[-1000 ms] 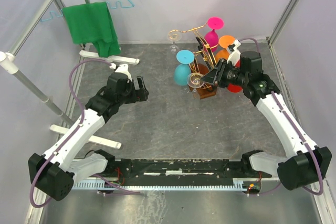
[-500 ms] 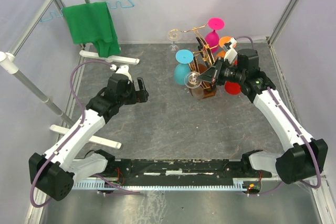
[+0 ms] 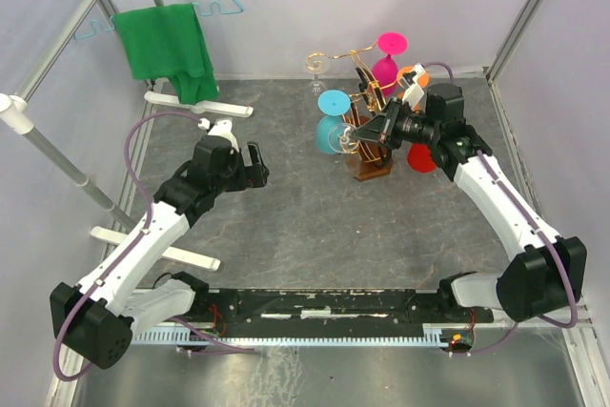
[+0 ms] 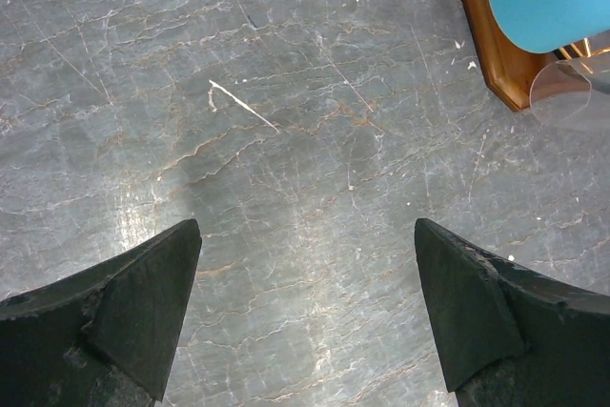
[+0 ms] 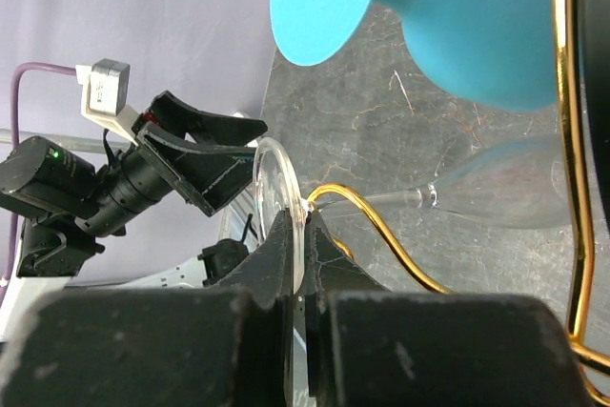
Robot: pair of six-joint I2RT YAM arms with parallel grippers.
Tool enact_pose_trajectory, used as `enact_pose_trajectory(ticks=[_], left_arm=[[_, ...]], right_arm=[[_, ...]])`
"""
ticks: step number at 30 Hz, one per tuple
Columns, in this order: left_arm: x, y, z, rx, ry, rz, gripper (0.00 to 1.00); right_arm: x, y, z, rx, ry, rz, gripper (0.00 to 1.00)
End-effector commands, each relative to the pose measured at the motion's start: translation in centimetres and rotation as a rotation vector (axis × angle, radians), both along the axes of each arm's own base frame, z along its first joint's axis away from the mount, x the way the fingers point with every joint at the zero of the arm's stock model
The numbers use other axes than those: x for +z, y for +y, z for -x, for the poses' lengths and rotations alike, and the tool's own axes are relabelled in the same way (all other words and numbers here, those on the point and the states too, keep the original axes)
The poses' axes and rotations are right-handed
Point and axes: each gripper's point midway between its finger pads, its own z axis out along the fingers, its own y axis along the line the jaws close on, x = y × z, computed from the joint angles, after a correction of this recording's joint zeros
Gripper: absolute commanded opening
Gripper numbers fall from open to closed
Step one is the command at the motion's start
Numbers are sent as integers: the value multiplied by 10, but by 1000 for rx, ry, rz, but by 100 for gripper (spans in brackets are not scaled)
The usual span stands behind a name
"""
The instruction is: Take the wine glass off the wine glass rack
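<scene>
The right tool (image 5: 297, 235) had just clenched on the foot of the clear wine glass (image 5: 505, 195), which still hung on the wine glass rack (image 3: 374, 172), ready to lift off; the left tool (image 4: 305, 235) gaped open.

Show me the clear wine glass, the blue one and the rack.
clear wine glass (image 5: 496, 188): right wrist view, bowl.
blue wine glass (image 5: 477, 35): right wrist view, bowl.
wine glass rack (image 3: 375, 172): top view, wooden base.
</scene>
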Motion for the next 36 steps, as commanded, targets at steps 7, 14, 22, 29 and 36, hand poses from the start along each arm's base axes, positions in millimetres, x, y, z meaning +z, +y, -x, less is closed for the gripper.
enact_pose_trajectory(ticks=[7,14,22,29,36], left_arm=[[14,1,0,3,-49,17,99],[14,3,2,5,-49,16,99],[15,2,3,1,-50,24,99],[30,11,5,78,-60,51,99],[50,-18,12,9,43,186,99]], right_arm=[[42,-9,-19,-73,-183,45,1],[50,-34,5,-117,-220,169,1],[50,-44,44,-65,-191,213,1],[53,-55,99,49,-183,281,1],[68,-54,173,257,-238,277,1]])
